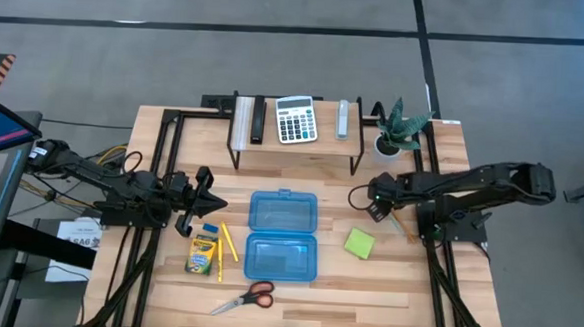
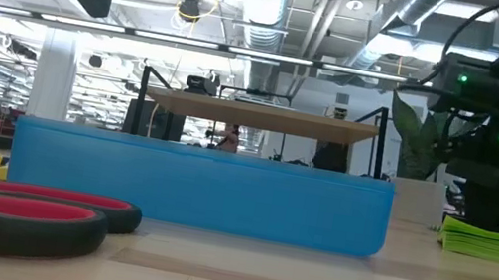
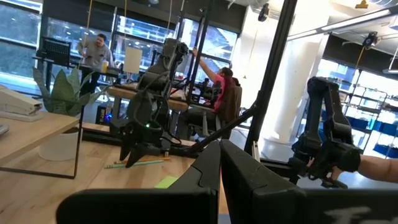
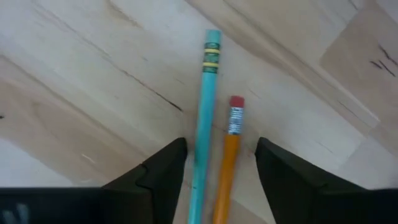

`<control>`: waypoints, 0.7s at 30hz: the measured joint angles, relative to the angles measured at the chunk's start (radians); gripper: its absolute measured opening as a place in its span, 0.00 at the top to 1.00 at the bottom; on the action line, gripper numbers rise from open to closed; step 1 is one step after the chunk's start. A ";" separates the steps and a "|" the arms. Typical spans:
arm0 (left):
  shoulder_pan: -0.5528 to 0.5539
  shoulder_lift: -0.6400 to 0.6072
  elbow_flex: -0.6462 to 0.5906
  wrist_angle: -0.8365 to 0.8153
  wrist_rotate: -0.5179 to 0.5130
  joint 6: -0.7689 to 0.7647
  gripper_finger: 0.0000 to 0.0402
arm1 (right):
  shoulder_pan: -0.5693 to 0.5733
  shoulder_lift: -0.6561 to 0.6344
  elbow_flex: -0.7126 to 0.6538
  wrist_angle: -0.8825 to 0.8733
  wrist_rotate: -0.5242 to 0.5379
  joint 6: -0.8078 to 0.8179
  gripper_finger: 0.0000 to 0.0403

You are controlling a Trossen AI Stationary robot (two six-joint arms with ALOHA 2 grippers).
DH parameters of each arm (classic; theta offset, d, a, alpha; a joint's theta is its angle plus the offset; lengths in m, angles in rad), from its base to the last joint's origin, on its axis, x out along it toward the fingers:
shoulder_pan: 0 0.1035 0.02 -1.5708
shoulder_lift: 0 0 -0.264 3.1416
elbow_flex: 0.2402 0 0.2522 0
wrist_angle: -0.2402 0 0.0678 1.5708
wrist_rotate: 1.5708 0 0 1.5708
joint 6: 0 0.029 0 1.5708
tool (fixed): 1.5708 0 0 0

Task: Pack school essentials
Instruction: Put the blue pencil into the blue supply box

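Currently, the right hand (image 4: 216, 168) is standing released over two pencils on the pale wood-grain surface (image 4: 93, 81).
Its dark, matte fingers (image 4: 163, 169) are straddling a slim teal pencil (image 4: 206, 106) and an orange pencil (image 4: 229, 155) with a red eraser tip, both lying flat and side by side between them. The left hand (image 1: 198, 201) is waiting clenched, empty, near the crayon box (image 1: 202, 253) and the translucent blue rectangular case (image 1: 282, 235).

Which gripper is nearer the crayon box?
Left. The left gripper hovers shut near the crayon box, while the right gripper is across the table, open over two pencils.
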 joint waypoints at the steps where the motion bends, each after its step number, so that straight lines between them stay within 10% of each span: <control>1: 0.000 0.000 0.000 0.000 0.000 0.000 1.00 | 0.010 0.013 0.002 0.005 0.003 0.001 0.49; 15: 0.000 0.000 0.000 0.000 0.000 0.000 1.00 | 0.116 -0.013 -0.010 0.053 0.005 -0.009 0.96; 21: 0.000 0.000 0.000 0.000 0.000 0.000 1.00 | 0.115 -0.018 -0.012 0.060 0.002 -0.009 0.93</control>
